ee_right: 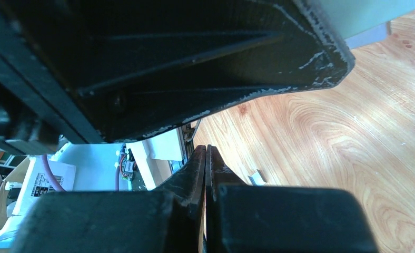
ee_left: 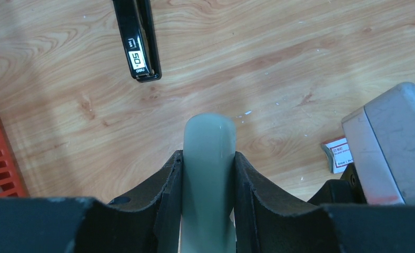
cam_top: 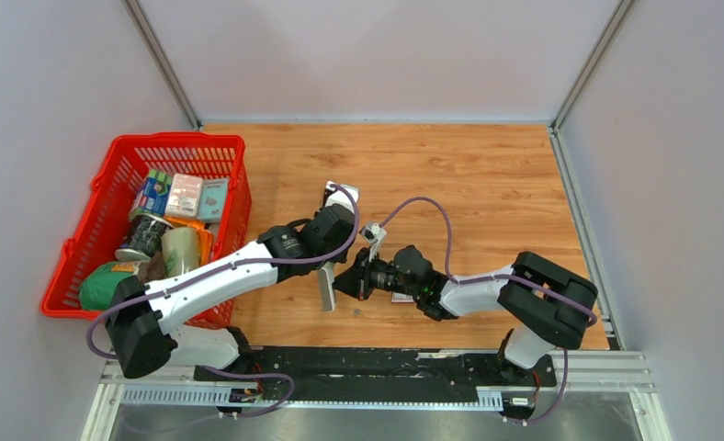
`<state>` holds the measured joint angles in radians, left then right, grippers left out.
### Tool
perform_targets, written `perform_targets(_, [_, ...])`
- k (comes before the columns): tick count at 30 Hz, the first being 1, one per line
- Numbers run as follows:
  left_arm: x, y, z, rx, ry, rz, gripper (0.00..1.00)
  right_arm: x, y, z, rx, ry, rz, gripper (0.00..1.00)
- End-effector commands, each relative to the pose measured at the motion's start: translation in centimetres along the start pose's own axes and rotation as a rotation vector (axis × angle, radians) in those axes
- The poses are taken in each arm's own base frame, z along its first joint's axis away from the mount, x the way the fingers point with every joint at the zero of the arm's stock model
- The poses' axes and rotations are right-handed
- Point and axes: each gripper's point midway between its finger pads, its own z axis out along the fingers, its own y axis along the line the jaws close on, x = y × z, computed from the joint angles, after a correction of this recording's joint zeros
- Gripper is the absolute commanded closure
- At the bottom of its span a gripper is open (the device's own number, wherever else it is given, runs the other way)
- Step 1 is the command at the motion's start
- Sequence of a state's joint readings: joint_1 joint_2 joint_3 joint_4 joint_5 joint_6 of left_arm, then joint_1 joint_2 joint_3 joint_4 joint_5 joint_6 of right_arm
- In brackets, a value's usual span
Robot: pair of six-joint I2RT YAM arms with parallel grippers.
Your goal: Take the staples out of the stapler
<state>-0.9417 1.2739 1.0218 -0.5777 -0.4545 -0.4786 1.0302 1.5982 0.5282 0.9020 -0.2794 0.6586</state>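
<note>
Your wooden table [cam_top: 487,175] carries a red basket [cam_top: 110,175] left of the grey-green stapler [ee_left: 208,132]. Your left gripper [ee_left: 208,156] clamps that stapler, half-spread. Your right gripper [ee_right: 205,151], just right of the stapler, is pinched together, nothing between. The staples [ee_right: 255,177], one silver piece, lie on the boards near the stapler.

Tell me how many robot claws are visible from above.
2. The left claw grips a grey object near the table's middle; the right claw, shut, is beside it.
</note>
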Motion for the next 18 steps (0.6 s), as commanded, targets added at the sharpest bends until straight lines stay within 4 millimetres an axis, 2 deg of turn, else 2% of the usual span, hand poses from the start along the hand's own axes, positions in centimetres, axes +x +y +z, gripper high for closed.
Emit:
perform_targets(1, [-3.7, -0.6, 0.4, -0.003, -0.124, -0.100, 1.00, -1.6, 4.5, -0.4, -0.163, -0.035, -0.039, 1.00])
perform_targets(8, [-4.7, -0.6, -0.4, 0.007, -0.145, -0.095, 1.00, -1.6, 4.1, -0.7, -0.137, -0.040, -0.044, 1.00])
perform_targets(18, [-7.7, 0.0, -4.5, 0.063, -0.226, -0.091, 1.00, -3.2, 2.2, -2.6, 0.053, -0.054, -0.113, 1.00])
